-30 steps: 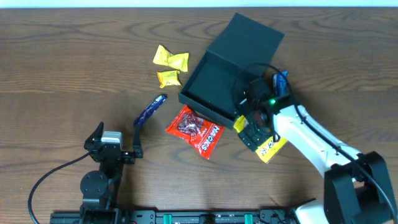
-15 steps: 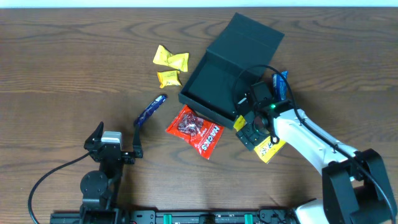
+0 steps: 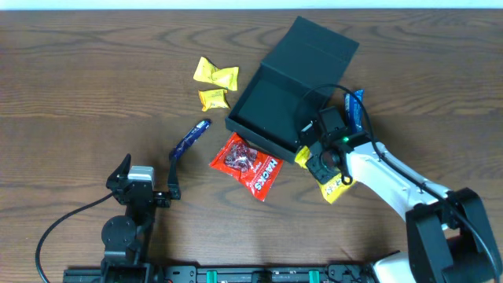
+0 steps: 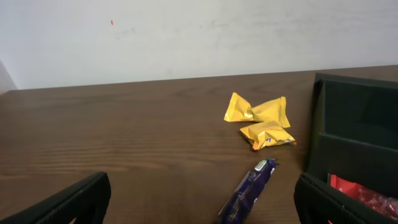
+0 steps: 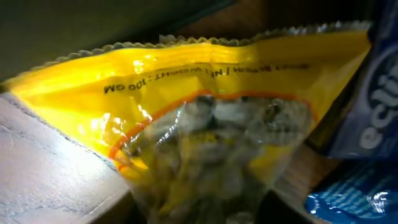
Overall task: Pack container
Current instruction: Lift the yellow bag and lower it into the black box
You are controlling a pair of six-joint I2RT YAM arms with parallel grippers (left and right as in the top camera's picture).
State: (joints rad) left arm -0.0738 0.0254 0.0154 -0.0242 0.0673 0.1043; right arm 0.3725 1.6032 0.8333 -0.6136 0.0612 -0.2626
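Observation:
The container (image 3: 266, 106) is a dark square box with its flap lid (image 3: 313, 45) folded back; it lies right of centre in the overhead view, and its wall (image 4: 351, 146) shows in the left wrist view. Just below its near corner, my right gripper (image 3: 321, 167) is shut on a yellow snack packet (image 3: 336, 189). That packet (image 5: 205, 112) fills the right wrist view, bunched between the jaws (image 5: 205, 208). My left gripper (image 3: 148, 166) rests open at the front left, nothing between its fingers (image 4: 199, 199).
A red packet (image 3: 247, 165) lies against the container's front wall. A purple bar (image 3: 190, 138) and small yellow packets (image 3: 214, 75) lie to the left. A blue packet (image 3: 355, 106) sits by the right arm, right of the container.
The right gripper's jaws have closed in on the yellow packet, which now looks bunched and pulled slightly toward the container. The left arm has not moved.

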